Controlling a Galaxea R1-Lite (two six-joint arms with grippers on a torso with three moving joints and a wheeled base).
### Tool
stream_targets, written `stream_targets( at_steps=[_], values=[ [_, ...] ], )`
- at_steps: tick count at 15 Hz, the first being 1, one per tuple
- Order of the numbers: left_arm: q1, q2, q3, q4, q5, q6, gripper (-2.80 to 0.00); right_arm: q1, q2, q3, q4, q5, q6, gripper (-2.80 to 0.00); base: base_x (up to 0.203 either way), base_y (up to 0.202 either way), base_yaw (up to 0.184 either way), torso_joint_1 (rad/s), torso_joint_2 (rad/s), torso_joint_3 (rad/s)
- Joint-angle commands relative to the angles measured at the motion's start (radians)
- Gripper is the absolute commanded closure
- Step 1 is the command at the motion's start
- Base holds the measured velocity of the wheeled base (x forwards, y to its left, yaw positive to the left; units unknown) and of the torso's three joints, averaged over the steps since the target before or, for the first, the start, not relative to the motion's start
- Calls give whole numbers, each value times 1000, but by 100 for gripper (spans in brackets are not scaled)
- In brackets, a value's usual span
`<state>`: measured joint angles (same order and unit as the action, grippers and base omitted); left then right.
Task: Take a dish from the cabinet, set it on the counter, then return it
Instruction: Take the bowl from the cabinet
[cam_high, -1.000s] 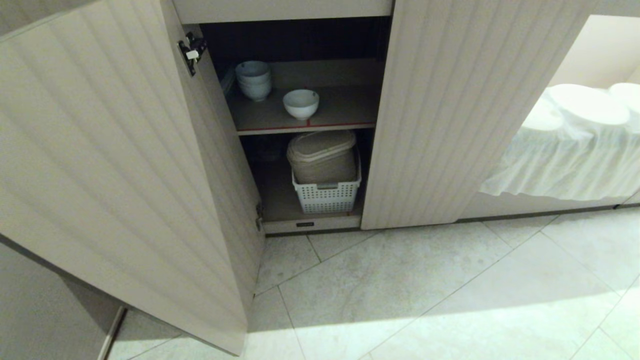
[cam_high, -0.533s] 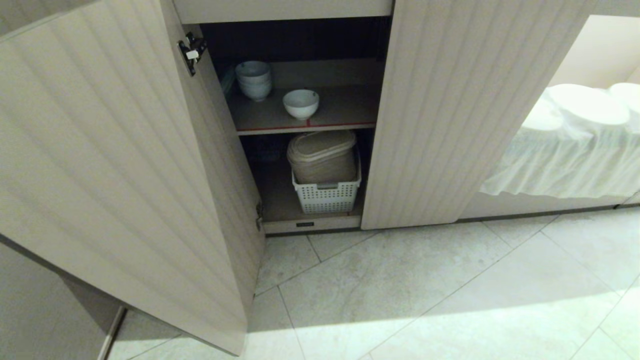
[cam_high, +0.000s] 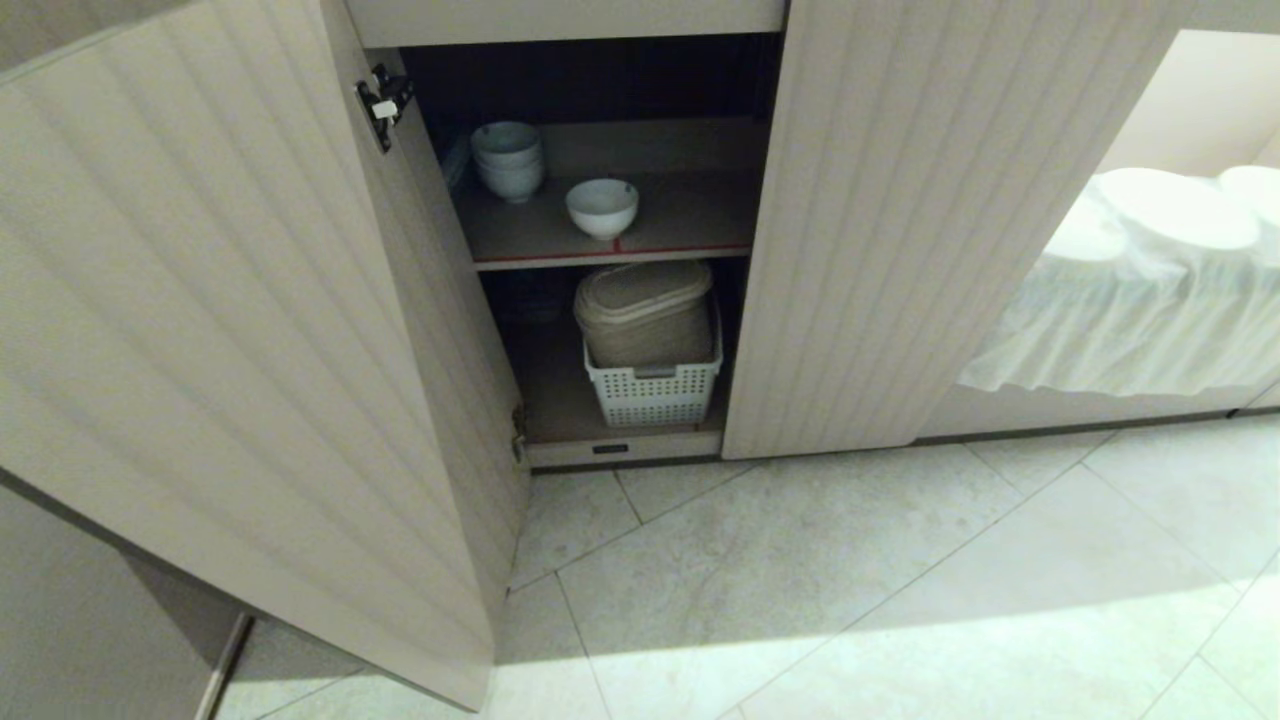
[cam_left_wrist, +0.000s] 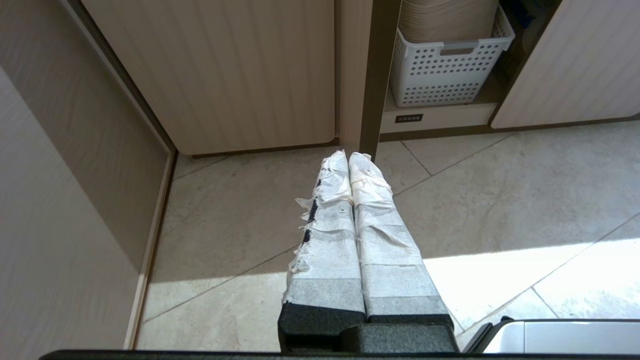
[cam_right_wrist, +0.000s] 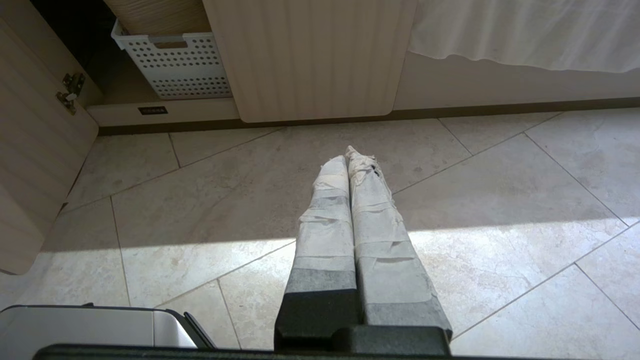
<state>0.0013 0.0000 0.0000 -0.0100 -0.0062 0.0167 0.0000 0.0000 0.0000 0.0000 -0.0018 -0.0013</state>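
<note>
The dish (cam_high: 601, 206), a small white bowl, stands alone near the red front edge of the cabinet's (cam_high: 880, 230) upper shelf, in the head view. The ribbed left door (cam_high: 230, 330) hangs wide open. Neither arm shows in the head view. My left gripper (cam_left_wrist: 348, 156) hangs low over the floor tiles before the open door's edge, shut and empty. My right gripper (cam_right_wrist: 347, 154) hangs over the tiles in front of the closed right door, also shut and empty. The counter is out of view.
A stack of white bowls (cam_high: 508, 160) sits behind the dish on the shelf. Below, a white perforated basket (cam_high: 655, 390) holds a beige container (cam_high: 645, 310). A white cloth-draped surface (cam_high: 1140, 300) lies to the right. Pale floor tiles (cam_high: 800, 580) spread before the cabinet.
</note>
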Motion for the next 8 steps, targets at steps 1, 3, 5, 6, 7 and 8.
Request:
stream_targets(
  at_steps=[1, 3, 5, 6, 7, 8],
  values=[
    [0, 0, 0, -1, 0, 0, 0, 0, 0, 0, 0, 0, 0, 0, 0, 0, 0, 0, 0, 0],
    [0, 0, 0, -1, 0, 0, 0, 0, 0, 0, 0, 0, 0, 0, 0, 0, 0, 0, 0, 0],
    [0, 0, 0, -1, 0, 0, 0, 0, 0, 0, 0, 0, 0, 0, 0, 0, 0, 0, 0, 0],
    [0, 0, 0, -1, 0, 0, 0, 0, 0, 0, 0, 0, 0, 0, 0, 0, 0, 0, 0, 0],
    [0, 0, 0, -1, 0, 0, 0, 0, 0, 0, 0, 0, 0, 0, 0, 0, 0, 0, 0, 0],
    [0, 0, 0, -1, 0, 0, 0, 0, 0, 0, 0, 0, 0, 0, 0, 0, 0, 0, 0, 0]
  ],
)
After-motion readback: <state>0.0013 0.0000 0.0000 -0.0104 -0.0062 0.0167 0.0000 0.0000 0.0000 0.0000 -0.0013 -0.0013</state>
